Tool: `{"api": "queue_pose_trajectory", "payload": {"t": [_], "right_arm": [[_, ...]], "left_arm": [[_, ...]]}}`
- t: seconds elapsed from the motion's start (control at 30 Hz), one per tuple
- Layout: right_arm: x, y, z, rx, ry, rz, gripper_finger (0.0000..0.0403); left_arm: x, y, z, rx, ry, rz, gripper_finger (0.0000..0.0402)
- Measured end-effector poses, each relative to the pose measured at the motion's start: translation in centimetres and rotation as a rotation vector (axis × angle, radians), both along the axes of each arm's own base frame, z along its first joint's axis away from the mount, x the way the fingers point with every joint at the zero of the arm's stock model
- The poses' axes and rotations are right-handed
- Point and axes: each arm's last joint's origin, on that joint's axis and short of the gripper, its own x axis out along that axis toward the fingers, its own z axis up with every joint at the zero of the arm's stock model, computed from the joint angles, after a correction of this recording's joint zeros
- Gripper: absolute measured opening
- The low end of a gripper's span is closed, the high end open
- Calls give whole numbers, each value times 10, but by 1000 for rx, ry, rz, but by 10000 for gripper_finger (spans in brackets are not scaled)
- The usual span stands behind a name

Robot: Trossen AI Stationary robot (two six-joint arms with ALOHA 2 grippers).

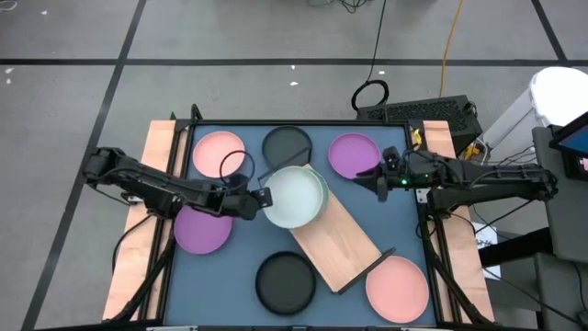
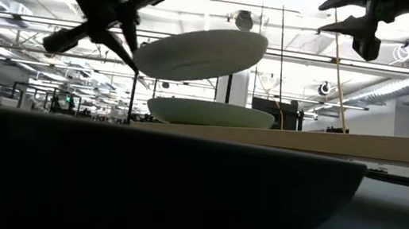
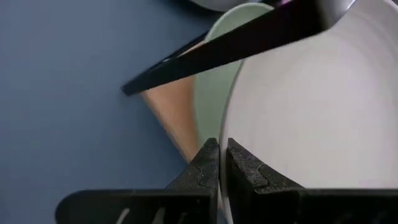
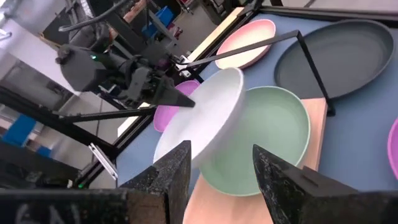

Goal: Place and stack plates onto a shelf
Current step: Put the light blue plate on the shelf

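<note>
The left gripper [image 1: 260, 199] has its jaws pinched tight on the rim of a pale blue plate [image 1: 292, 197], the two dark fingers [image 3: 205, 168] meeting on the thin edge. It holds that plate tilted in the air just above a pale green plate [image 4: 267, 140], which lies on the far end of the shelf [image 1: 337, 241], a light wooden board set at a slant across the blue table [image 1: 220, 276]. In the low view the held plate [image 2: 201, 53] hangs clear of the green one [image 2: 211, 114] beneath it. The left arm reaches in low and nearly level from the table's left side, passing over a purple plate [image 1: 197, 232]. The right gripper [image 1: 383, 181] waits with its jaws parted and holding nothing, raised beside another purple plate [image 1: 352, 154] at the far right of the table, its arm stretched in from the right edge. Other plates lie around the shelf: a pink plate [image 1: 219, 153] and a black plate [image 1: 287, 144] on the far side, a second black plate [image 1: 285, 282] and a second pink plate [image 1: 398, 287] on the near side.
</note>
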Motion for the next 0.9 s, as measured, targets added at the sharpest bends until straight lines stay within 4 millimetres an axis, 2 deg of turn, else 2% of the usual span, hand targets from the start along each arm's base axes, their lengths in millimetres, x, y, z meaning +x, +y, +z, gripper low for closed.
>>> {"api": "queue_pose_trajectory", "payload": {"t": [0.2, 0.47, 0.9], "right_arm": [[-3, -2, 3, -83, -6, 12, 155], [-9, -7, 3, -111, 0, -11, 155], [-12, -13, 2, -110, 17, -52, 155]], "left_arm": [[16, 8, -10, -16, -54, 51, 10], [23, 11, -10, -12, -93, 52, 10], [29, -2, -1, -17, -194, -51, 10]]}}
